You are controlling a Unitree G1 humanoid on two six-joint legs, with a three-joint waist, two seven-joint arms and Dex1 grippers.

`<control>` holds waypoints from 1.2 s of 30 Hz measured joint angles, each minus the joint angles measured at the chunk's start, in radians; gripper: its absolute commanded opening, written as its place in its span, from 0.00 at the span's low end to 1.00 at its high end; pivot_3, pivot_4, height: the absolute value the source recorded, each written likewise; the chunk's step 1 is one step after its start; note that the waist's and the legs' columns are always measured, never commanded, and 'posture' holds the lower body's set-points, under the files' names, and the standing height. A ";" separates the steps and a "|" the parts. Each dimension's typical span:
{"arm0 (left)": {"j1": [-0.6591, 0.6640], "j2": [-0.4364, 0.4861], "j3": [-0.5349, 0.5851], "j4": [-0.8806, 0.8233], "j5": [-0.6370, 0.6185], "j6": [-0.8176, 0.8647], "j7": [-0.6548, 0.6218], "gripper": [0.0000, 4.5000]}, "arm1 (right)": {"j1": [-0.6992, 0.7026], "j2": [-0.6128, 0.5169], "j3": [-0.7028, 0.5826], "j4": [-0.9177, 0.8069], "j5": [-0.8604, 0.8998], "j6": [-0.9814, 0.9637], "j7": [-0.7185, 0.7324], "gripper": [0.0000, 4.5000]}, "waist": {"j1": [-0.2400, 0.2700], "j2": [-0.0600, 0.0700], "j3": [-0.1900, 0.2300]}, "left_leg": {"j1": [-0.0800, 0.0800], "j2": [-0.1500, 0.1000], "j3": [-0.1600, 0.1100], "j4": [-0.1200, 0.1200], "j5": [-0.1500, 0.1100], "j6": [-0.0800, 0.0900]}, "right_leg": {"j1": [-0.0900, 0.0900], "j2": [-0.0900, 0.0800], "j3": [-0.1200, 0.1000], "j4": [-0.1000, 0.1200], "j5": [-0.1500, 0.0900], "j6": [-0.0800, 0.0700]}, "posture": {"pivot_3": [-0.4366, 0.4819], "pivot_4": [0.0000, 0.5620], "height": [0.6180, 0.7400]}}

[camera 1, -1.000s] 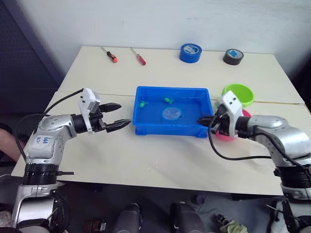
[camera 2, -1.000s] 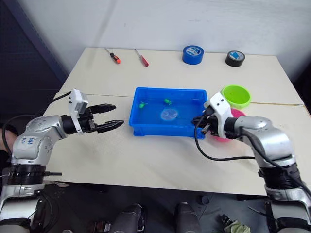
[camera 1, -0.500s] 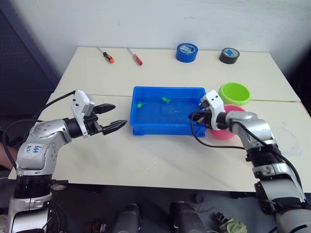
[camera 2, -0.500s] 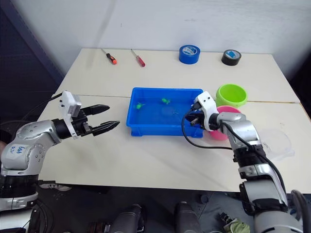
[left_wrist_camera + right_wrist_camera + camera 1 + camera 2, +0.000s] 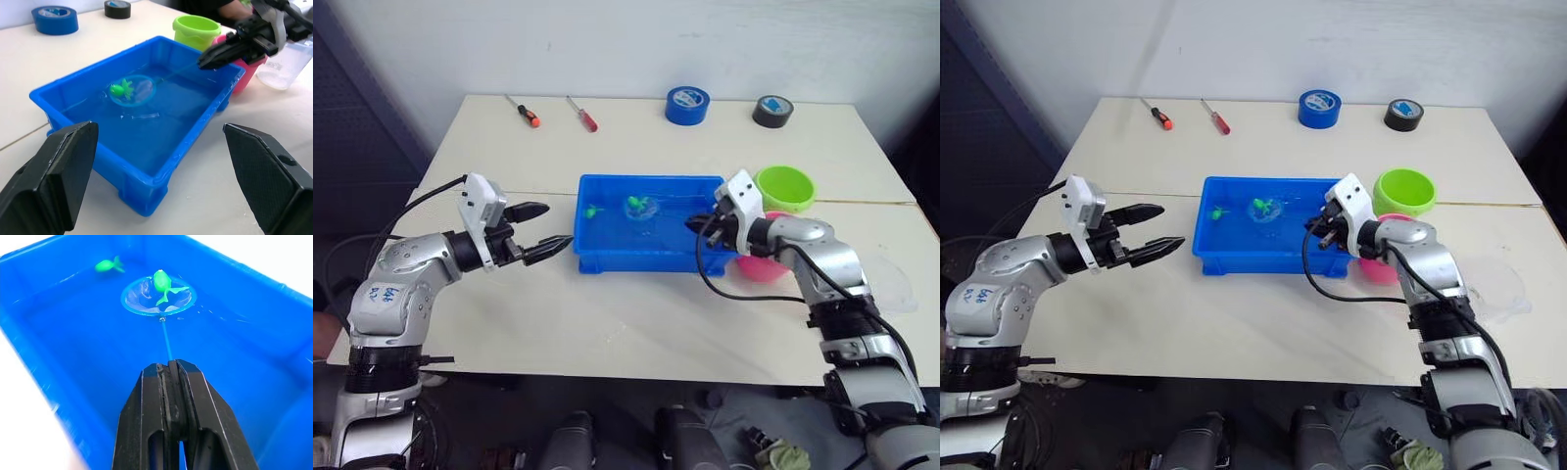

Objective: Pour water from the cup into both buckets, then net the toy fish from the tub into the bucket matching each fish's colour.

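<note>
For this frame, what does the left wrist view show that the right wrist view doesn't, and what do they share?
Left wrist only: the green bucket, pink bucket, cup, blue tape, black tape, and the left pincer open beside the tub.
Right wrist only: a second green fish loose in the water.
Both: the right pincer shut on the net handle, hoop in the tub, a green fish in it.

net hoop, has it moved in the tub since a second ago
Yes. The net has gone from mid-tub toward the tub's far wall and now sits under a green fish.
</note>
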 measured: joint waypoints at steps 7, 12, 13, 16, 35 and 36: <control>-0.126 -0.055 -0.071 0.121 0.001 -0.019 -0.068 0.99 | 0.164 -0.088 -0.082 -0.257 0.024 0.003 0.000 0.00 | 0.015 0.000 0.000 | 0.000 0.000 0.001 0.000 0.000 0.000 | 0.000 0.002 0.001 -0.001 0.000 0.000 | 0.48 0.27 1.00; -0.212 -0.106 -0.129 0.239 0.023 -0.071 -0.127 0.99 | 0.265 -0.118 -0.185 -0.405 0.067 0.067 -0.045 0.00 | 0.020 0.000 0.000 | 0.000 0.000 0.002 0.001 0.000 0.001 | 0.000 0.003 0.001 -0.001 0.000 0.000 | 0.48 0.27 1.00; -0.233 -0.123 -0.141 0.270 0.030 -0.088 -0.138 0.99 | 0.279 -0.117 -0.208 -0.430 0.087 0.091 -0.057 0.00 | 0.020 0.000 0.000 | 0.000 -0.001 0.002 0.001 0.000 0.001 | 0.000 0.003 0.001 -0.001 0.000 0.000 | 0.48 0.27 1.00; -0.282 -0.160 -0.167 0.336 0.049 -0.128 -0.164 0.99 | 0.313 -0.144 -0.225 -0.479 0.097 0.114 -0.075 0.00 | 0.021 0.000 0.000 | 0.000 -0.001 0.002 0.001 0.000 0.001 | 0.000 0.004 0.001 -0.002 0.000 0.000 | 0.48 0.27 1.00; -0.400 -0.299 -0.197 0.536 0.119 -0.280 -0.244 0.99 | 0.310 -0.348 -0.423 -0.417 0.047 0.101 -0.180 0.00 | 0.024 0.000 0.000 | 0.000 -0.002 0.003 0.002 0.000 0.003 | 0.001 0.004 0.002 -0.002 0.000 0.001 | 0.48 0.27 1.00; -0.400 -0.303 -0.197 0.536 0.119 -0.280 -0.243 0.99 | 0.305 -0.358 -0.435 -0.395 0.036 0.098 -0.187 0.00 | 0.024 0.000 0.000 | 0.000 -0.002 0.003 0.002 0.000 0.003 | 0.001 0.004 0.002 -0.002 0.000 0.001 | 0.48 0.27 1.00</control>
